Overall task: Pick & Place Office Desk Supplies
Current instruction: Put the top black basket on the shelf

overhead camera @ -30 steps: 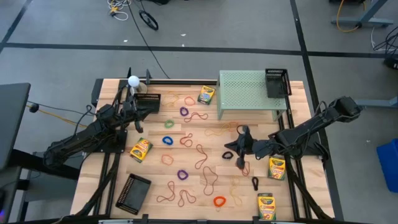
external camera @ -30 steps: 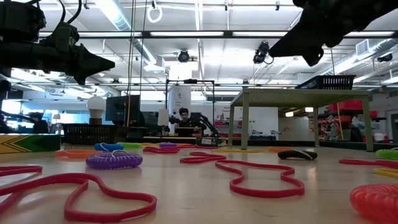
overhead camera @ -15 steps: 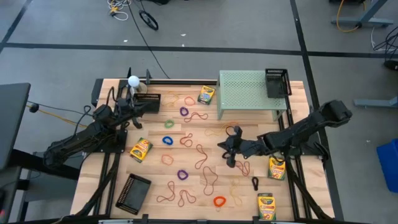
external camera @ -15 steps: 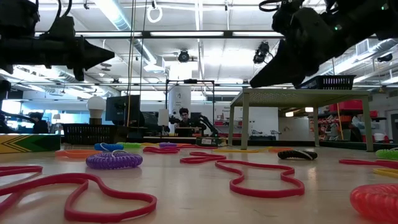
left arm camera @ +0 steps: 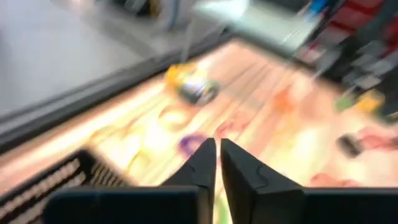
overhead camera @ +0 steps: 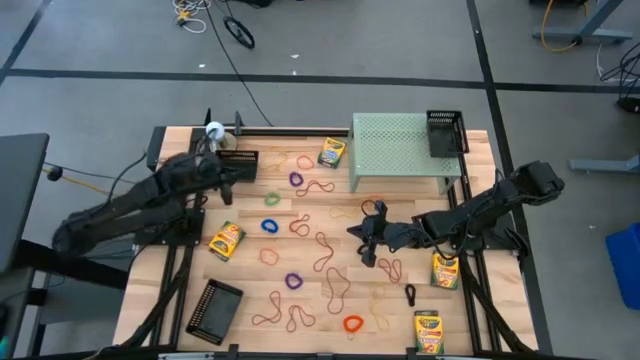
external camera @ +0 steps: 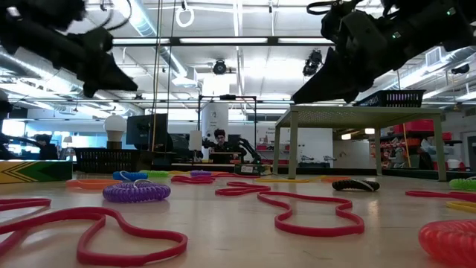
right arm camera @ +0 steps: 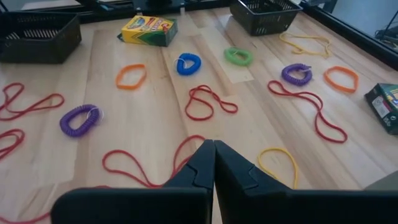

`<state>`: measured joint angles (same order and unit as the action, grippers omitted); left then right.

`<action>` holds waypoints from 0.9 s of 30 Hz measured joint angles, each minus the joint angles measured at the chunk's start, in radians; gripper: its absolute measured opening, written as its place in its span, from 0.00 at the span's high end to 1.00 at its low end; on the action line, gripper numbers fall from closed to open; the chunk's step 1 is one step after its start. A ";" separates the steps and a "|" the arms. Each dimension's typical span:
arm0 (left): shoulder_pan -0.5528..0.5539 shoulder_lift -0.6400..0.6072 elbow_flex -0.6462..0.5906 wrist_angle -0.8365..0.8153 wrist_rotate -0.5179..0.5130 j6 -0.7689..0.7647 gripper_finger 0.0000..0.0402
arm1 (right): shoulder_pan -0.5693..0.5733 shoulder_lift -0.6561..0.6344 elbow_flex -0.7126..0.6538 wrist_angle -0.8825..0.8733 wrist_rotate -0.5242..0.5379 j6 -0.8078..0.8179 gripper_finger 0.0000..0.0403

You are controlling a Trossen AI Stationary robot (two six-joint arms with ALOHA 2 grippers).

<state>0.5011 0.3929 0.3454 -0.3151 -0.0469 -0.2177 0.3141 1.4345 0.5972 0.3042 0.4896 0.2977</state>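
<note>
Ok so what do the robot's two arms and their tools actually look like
Both arms are dark, nearly black, jointed in several segments with black cabling along them. The left tool and the right tool each end in two matte black fingers tapering to wedge-shaped tips. No markings are legible.

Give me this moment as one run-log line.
left gripper: above black basket, carrying nothing | right gripper: shut, empty, mid-table over red band | supplies: scattered on table

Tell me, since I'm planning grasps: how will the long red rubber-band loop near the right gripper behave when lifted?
The red loop lies flat in a loose pinched curve, so it is probably floppy and would dangle. It looks thin and light, and could slip from shut fingers.
</note>
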 joint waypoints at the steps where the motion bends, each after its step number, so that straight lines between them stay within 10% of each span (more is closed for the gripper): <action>1: 0.000 0.057 0.022 -0.029 -0.019 -0.002 0.88 | 0.000 0.000 0.000 0.000 0.000 0.000 0.98; 18: 0.072 0.888 0.255 -0.045 -0.197 -0.148 0.51 | 0.000 0.000 0.000 0.037 -0.013 0.000 0.98; 27: 0.056 1.026 0.296 -0.051 -0.171 -0.106 0.65 | 0.000 0.000 0.000 0.036 -0.042 0.000 0.98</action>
<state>0.5572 1.4184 0.6416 -0.3660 -0.2177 -0.3235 0.3145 1.4342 0.5972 0.3407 0.4477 0.2977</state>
